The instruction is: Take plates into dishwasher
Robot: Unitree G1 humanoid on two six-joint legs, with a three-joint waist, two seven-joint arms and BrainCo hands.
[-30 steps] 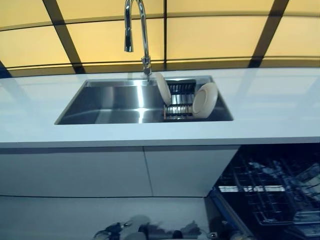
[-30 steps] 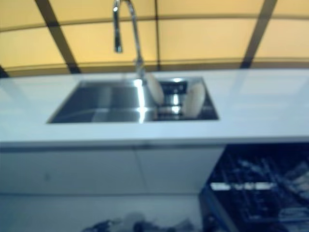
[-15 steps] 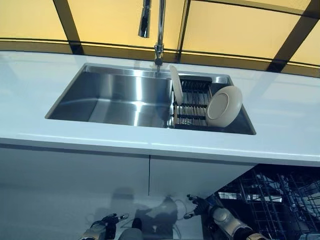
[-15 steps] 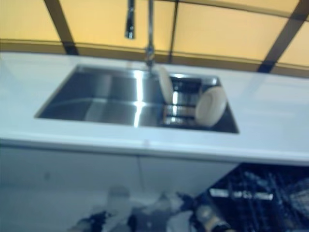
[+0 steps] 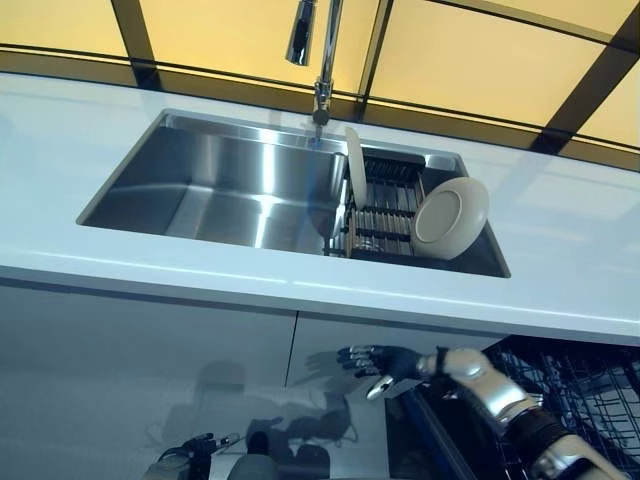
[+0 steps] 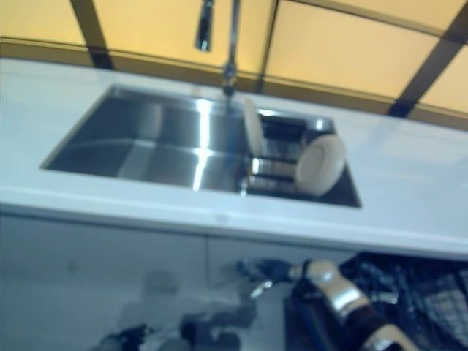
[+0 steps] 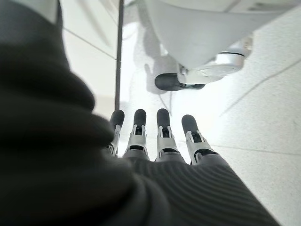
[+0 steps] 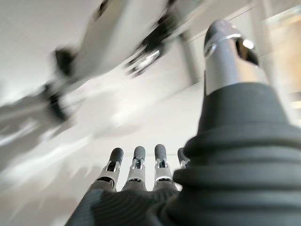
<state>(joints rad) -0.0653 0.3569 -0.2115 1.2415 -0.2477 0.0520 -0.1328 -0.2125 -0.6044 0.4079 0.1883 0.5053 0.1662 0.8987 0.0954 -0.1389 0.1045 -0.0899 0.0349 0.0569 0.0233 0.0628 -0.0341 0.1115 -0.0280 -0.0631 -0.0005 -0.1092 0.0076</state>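
Two cream plates stand in a metal rack [image 5: 385, 215] at the right end of the steel sink [image 5: 230, 185]. One plate [image 5: 354, 166] stands upright on edge at the rack's left. The other plate [image 5: 450, 217] leans at the rack's right. My right hand [image 5: 385, 362] is open and empty, raised in front of the white cabinet below the counter, fingers pointing left. Its straight fingers [image 8: 136, 162] show in the right wrist view. My left hand [image 5: 185, 458] hangs low at the bottom edge, with fingers [image 7: 162, 132] straight and empty in the left wrist view.
The open dishwasher with its dark wire rack [image 5: 580, 385] is at the lower right, below the white counter [image 5: 560, 250]. A chrome tap [image 5: 320, 50] rises behind the sink. White cabinet doors [image 5: 150, 340] face me.
My right hand has risen from the bottom edge to cabinet height, fingers spread. The camera has moved closer and tilted, so the whole scene has shifted a little.
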